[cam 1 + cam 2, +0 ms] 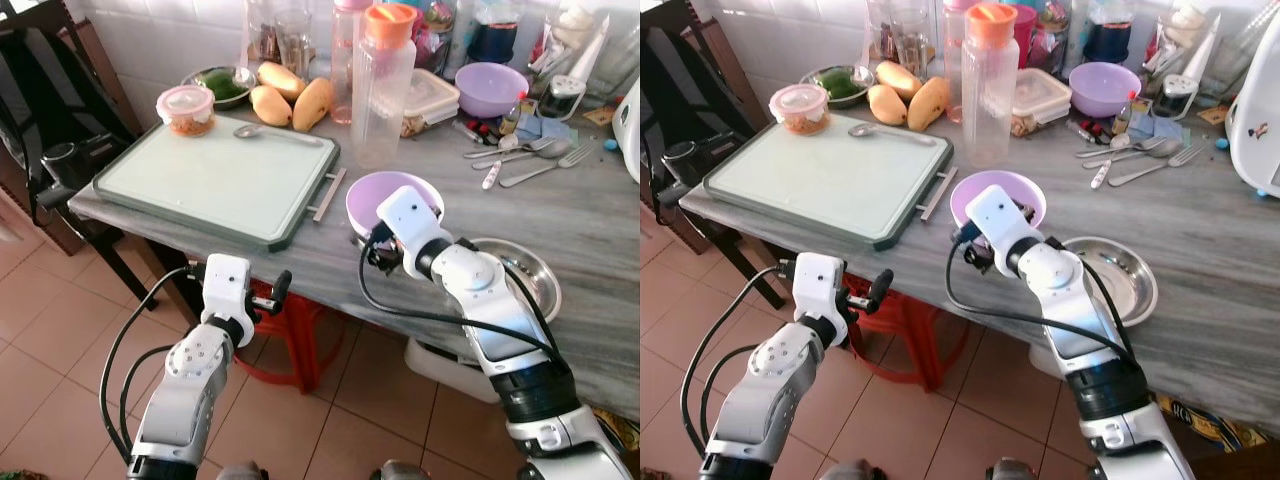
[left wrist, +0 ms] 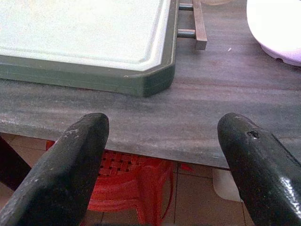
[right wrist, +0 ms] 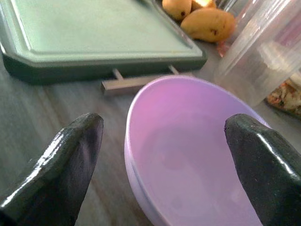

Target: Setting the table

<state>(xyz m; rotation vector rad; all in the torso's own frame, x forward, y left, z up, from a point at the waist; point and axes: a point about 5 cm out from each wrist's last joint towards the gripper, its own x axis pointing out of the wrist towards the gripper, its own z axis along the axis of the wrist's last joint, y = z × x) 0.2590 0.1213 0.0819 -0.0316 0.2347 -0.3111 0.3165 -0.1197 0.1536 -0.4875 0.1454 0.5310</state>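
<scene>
One lilac bowl on grey table, just beside green tray, near table's front edge; looks like light, stiff plastic, smooth and likely slippery; rim best place to pinch; right gripper spread wide, empty, fingers either side of bowl's near rim, not touching; steel bowl beside lilac bowl; left gripper parted, empty, just off table edge before tray.
</scene>
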